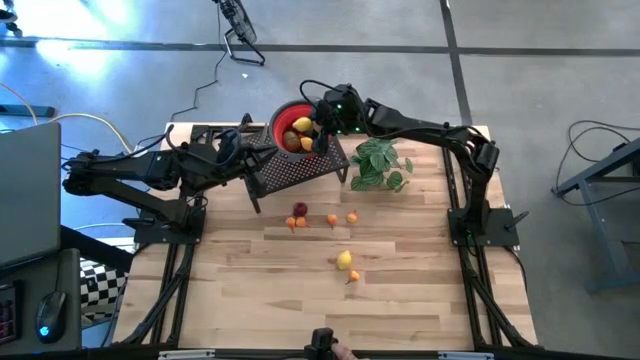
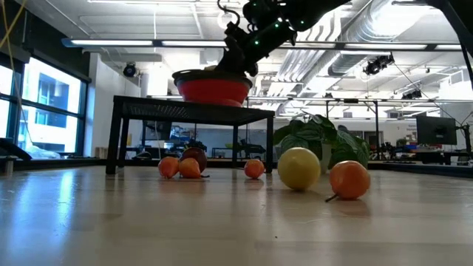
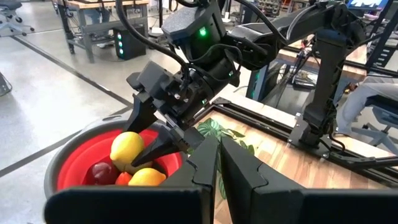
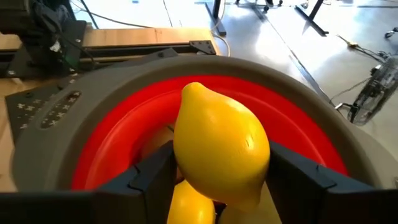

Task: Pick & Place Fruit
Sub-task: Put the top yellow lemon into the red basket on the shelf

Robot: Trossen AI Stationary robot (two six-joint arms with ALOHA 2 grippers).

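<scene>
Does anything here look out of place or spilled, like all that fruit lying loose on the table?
Nothing looks spilled or damaged. The loose fruit simply waits on the table. The right gripper reaches around a lemon in the red bowl; the left gripper waits shut beside it.

Red bowl (image 1: 285, 118) on raised black perforated stand (image 1: 300, 168) crowded by right gripper (image 1: 318, 128) above it, left gripper (image 1: 243, 148) alongside, leafy plant (image 1: 381, 165) flanking, loose fruit (image 1: 345, 260) dotting mid-table, near boards (image 1: 300, 310) open.
</scene>
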